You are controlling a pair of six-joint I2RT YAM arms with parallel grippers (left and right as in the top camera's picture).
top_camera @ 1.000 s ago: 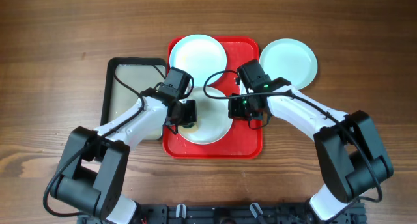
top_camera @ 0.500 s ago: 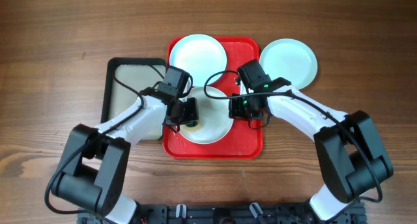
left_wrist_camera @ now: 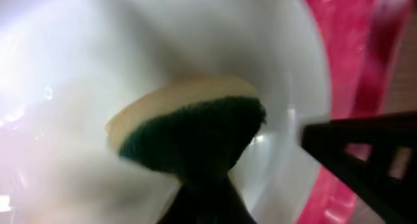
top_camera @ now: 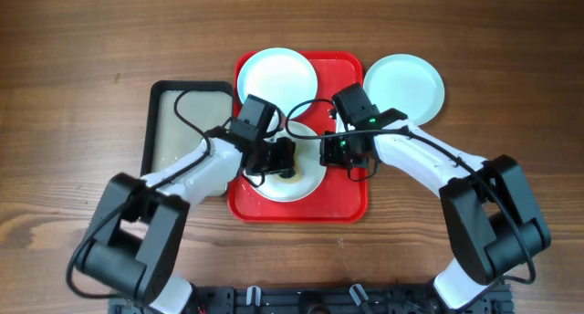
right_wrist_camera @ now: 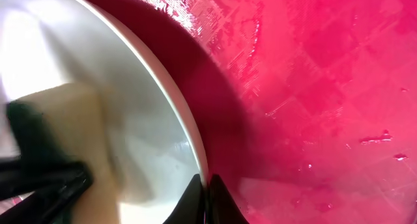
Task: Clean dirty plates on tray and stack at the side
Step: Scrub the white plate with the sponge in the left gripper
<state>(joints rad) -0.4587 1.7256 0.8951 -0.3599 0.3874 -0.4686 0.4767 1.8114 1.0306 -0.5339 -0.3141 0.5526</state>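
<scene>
Pressed onto the white plate [top_camera: 301,184] at the centre of the red tray [top_camera: 351,203]: a green-and-yellow sponge [left_wrist_camera: 189,133].
Reaching in from lower left past the black-rimmed basin [top_camera: 187,136], elbow bent, left gripper [top_camera: 281,159] clamped tight on the sponge. Angled in from lower right, right gripper [top_camera: 333,152] pinched on that plate's right rim. In the tray's upper-left corner, a second plate [top_camera: 276,77]; on bare wood at upper right, just beside the tray, a third plate [top_camera: 404,86].
</scene>
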